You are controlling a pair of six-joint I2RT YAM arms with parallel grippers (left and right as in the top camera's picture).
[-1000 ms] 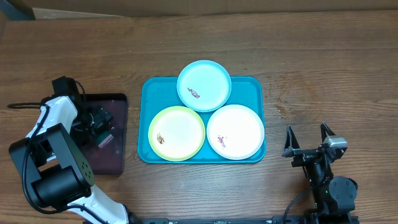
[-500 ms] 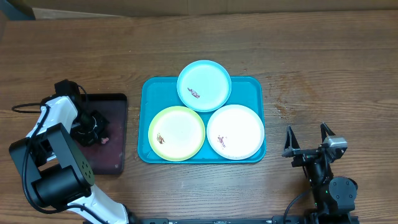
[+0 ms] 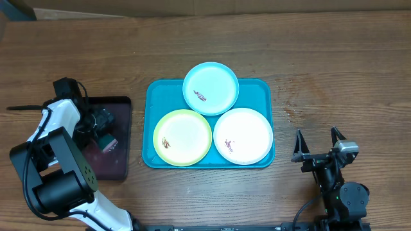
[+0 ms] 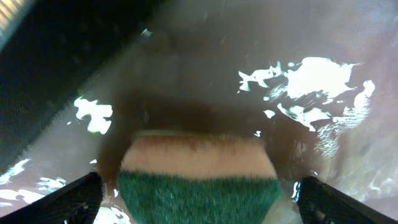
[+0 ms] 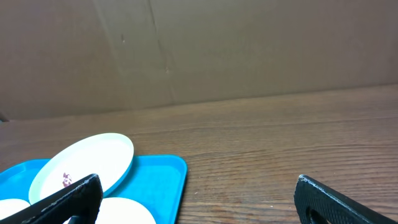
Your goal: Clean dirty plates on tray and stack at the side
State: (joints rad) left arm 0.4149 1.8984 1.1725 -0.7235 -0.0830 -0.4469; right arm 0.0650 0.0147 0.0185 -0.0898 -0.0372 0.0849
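Note:
The turquoise tray [image 3: 262, 90] holds three plates: light aqua [image 3: 210, 88] at the back, yellow-green [image 3: 182, 137] front left, white [image 3: 243, 136] front right. Each has a small reddish-brown smear. My left gripper [image 3: 103, 131] hangs over the dark maroon tray [image 3: 119, 163], left of the turquoise tray. In the left wrist view its fingers stand wide, either side of a green-and-tan sponge [image 4: 199, 158], with a small gap on each side. My right gripper [image 3: 318, 154] is open and empty, right of the turquoise tray. The right wrist view shows the aqua plate [image 5: 87, 162] and tray corner [image 5: 161, 177].
The maroon tray's surface [image 4: 323, 81] looks wet and shiny. A cardboard wall [image 5: 217, 50] stands behind the table. Bare wooden tabletop [image 3: 334, 77] lies right of the turquoise tray and behind it.
My left gripper has shifted slightly over the maroon tray, and the sponge shows beside it again. The plates and my right arm have not moved.

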